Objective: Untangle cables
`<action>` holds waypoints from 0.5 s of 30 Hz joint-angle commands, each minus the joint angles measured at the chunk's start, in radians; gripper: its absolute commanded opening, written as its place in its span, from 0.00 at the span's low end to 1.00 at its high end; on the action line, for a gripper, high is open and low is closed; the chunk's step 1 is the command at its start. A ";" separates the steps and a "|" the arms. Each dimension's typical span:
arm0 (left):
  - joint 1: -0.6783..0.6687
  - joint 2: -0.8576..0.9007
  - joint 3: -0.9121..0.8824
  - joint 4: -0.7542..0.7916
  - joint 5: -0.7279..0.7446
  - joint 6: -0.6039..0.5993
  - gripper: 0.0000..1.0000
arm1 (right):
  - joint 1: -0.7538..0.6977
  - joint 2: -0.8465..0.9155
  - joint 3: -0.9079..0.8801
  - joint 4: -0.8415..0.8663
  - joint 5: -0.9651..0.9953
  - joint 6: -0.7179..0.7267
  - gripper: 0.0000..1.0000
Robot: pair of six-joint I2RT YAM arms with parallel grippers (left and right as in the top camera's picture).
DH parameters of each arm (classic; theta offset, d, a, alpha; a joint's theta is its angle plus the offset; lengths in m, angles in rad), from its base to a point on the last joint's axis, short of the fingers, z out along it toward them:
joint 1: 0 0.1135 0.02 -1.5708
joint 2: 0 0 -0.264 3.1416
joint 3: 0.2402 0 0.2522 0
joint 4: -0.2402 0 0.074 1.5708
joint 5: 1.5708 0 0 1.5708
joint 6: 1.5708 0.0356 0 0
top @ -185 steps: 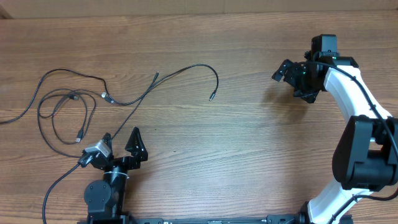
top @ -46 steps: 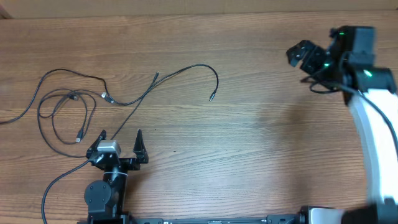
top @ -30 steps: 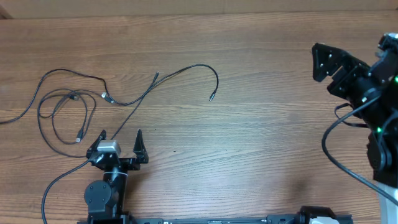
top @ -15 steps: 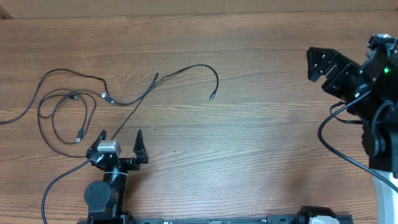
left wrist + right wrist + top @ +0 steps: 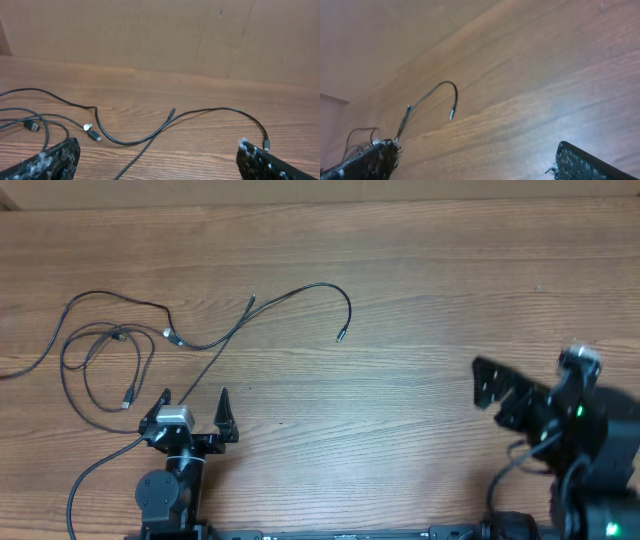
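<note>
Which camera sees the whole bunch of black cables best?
The overhead view: the cables show their loops and plug ends together. The left wrist view cuts off the loops; the right wrist view shows mainly one curved end.

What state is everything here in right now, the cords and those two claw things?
cables: lying loose on the table, looped over one another at its left side, none held.
left claw: open, empty, just short of the cables.
right claw: open, empty, far off to the cables' right.
</note>
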 commanded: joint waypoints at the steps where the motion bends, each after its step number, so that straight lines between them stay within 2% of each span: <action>1: -0.006 -0.009 -0.004 -0.002 0.014 0.019 0.99 | 0.002 -0.085 -0.052 -0.010 0.004 0.000 1.00; 15: -0.006 -0.009 -0.004 -0.002 0.014 0.018 1.00 | 0.002 -0.371 -0.290 -0.039 0.004 0.000 1.00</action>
